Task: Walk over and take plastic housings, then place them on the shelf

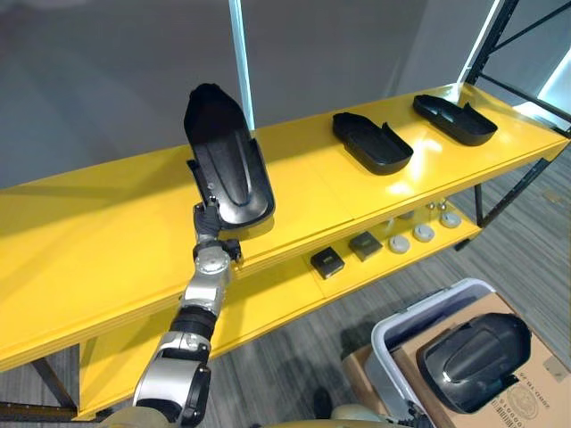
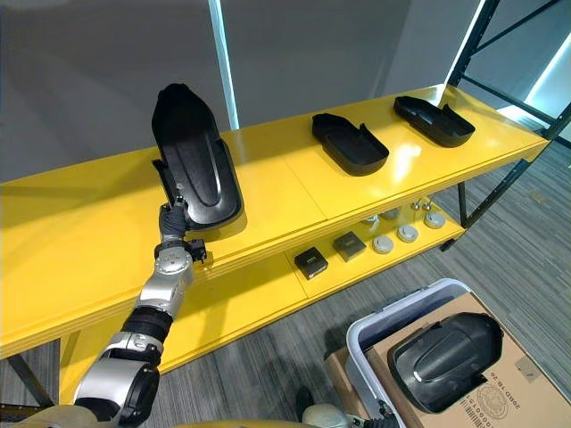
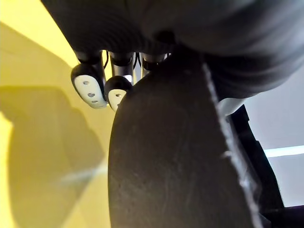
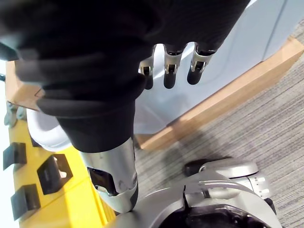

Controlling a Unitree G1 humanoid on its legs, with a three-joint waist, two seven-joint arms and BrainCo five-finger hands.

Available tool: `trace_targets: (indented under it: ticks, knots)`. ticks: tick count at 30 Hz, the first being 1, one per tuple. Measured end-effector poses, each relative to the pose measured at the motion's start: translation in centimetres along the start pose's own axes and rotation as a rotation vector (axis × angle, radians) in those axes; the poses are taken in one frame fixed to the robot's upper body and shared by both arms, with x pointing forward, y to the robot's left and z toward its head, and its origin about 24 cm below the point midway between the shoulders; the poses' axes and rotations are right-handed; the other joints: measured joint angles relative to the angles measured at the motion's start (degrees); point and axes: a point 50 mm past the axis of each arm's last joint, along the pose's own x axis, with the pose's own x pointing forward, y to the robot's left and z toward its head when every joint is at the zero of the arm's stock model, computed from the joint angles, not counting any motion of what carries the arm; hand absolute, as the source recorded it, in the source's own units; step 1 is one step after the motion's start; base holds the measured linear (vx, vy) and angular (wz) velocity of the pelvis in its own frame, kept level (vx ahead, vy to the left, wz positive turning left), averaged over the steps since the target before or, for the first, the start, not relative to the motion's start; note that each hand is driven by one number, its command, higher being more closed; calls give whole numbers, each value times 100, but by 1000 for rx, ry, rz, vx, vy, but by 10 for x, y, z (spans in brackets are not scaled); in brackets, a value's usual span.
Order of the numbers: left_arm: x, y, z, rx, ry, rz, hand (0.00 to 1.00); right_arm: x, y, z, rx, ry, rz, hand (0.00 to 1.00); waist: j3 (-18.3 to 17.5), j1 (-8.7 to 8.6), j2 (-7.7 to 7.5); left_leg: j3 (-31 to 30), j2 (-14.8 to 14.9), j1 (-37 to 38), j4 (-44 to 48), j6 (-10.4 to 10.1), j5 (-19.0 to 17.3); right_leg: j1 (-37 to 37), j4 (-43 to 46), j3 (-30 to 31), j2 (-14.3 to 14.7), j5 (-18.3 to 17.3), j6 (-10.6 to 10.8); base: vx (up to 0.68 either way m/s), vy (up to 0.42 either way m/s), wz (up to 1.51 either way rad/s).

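Your left hand [image 1: 208,217] clamps the near end of a black plastic housing [image 1: 227,160], which is tilted up over the top yellow shelf [image 1: 89,241] close to its front edge. Right hand [image 4: 172,71] hangs relaxed and empty. Risk: if you release at this tilt, the housing may tip back off the edge.

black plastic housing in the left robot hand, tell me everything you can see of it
The long black plastic housing is a matte, shoe-shaped shell with a rounded far end. It stands steeply tilted over the yellow top shelf, gripped at its lower end by the left robot hand. Whether it touches the shelf is unclear.
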Motion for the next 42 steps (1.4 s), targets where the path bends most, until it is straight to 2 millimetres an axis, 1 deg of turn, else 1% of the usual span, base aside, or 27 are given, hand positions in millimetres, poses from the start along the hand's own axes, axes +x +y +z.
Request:
trace_targets:
  ticks: [1,2,4,7,9,17,20,22,25,29,37,42]
  knots:
    - [4,0,7,0,-13,4,100,1,1,3,-4,-10,3,0,86,1,-7,7,0,20,7,0,-1,0,40,9,-1,-6,-9,0,0,0]
    - [6,1,10,0,-17,6,0,2,1,6,-5,-16,5,0,141,-1,-12,9,1,27,16,-1,-2,-7,72,12,-1,-12,-18,0,0,0]
    - [8,3,13,-13,-21,19,0,4,3,11,-9,-32,10,0,252,-3,-19,52,1,9,32,-3,-18,-66,119,59,-4,-19,-27,-51,11,-9]
    - [11,6,19,-40,-23,56,0,4,3,13,-9,-38,11,0,287,1,-24,113,0,-76,52,2,-23,-189,168,118,-4,-26,-32,-83,-11,-12]
    - [12,6,18,-40,-14,63,0,4,3,13,-9,-38,11,0,299,-3,-21,121,2,-76,77,5,-24,-184,170,124,-4,-30,-35,-94,-26,-3]
    - [6,-5,14,-94,25,65,0,4,2,13,-9,-43,10,0,307,1,-13,97,14,-66,-44,-36,35,-176,174,39,-4,-27,-37,-89,-29,4]
    - [0,-12,16,-134,17,62,0,4,2,13,-9,-43,10,0,306,3,-12,28,10,-39,-208,-19,150,-152,156,-46,-4,-21,-46,-13,-13,12]
    - [-4,-11,14,-146,7,58,0,4,3,13,-8,-42,10,0,307,2,-11,-26,13,56,-245,-34,187,-95,138,-100,1,-19,-48,51,-5,15]
    - [-7,-8,9,-157,12,61,0,4,2,13,-9,-39,9,0,306,17,-10,-53,15,132,-245,-24,195,42,61,-153,0,-19,-48,47,9,9]
    - [-12,-7,9,-181,-3,64,0,4,2,13,-11,-33,9,0,304,24,-9,-70,11,133,-270,-24,194,108,11,-187,-2,-19,-48,10,13,7]
    - [-36,-4,8,-270,-67,107,0,4,2,12,-12,-31,7,0,278,38,4,-108,15,137,-235,-24,194,124,-10,-211,-1,-16,-52,-2,0,1]
    - [-45,-6,6,-264,-89,80,0,4,1,11,-13,-28,5,0,254,50,13,-105,24,130,-224,-24,194,130,-10,-216,2,-8,-63,-50,-7,0]
